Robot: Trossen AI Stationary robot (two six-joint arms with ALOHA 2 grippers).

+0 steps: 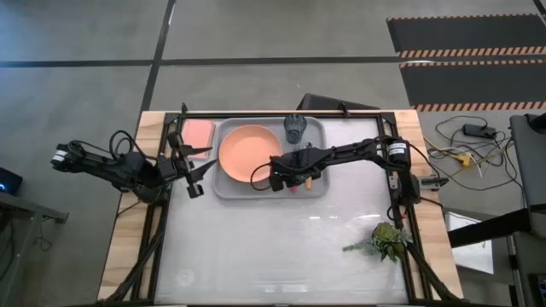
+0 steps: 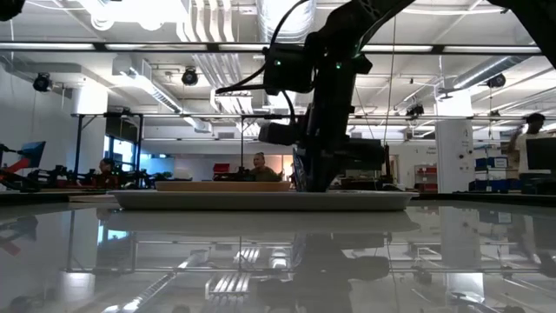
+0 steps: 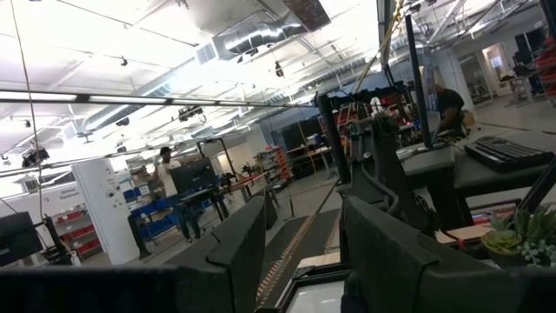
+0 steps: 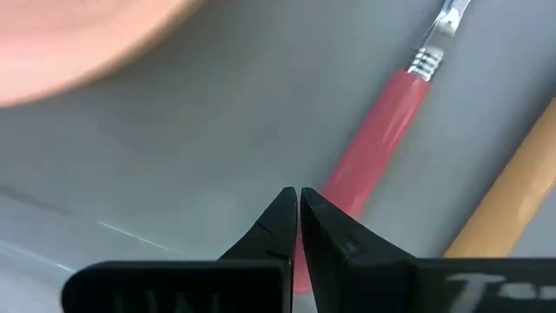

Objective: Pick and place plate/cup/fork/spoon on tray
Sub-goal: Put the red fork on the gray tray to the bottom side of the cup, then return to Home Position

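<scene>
Right wrist view shows the right gripper [image 4: 298, 204] nearly closed over the tray [image 4: 174, 156], its tips at the fork [image 4: 378, 139], holding nothing; the spoon [image 4: 512, 196] lies beside. Farther off sit the plate [image 1: 249, 151] and cup [image 1: 294, 128]. The left gripper [image 1: 194, 170] waits spread, left of the tray.

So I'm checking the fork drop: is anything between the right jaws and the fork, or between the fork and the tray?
Nothing visible. The right gripper is down over the tray, tips nearly together right at the fork handle, which lies on the tray floor beside the spoon. The plate sits clear to one side.
</scene>
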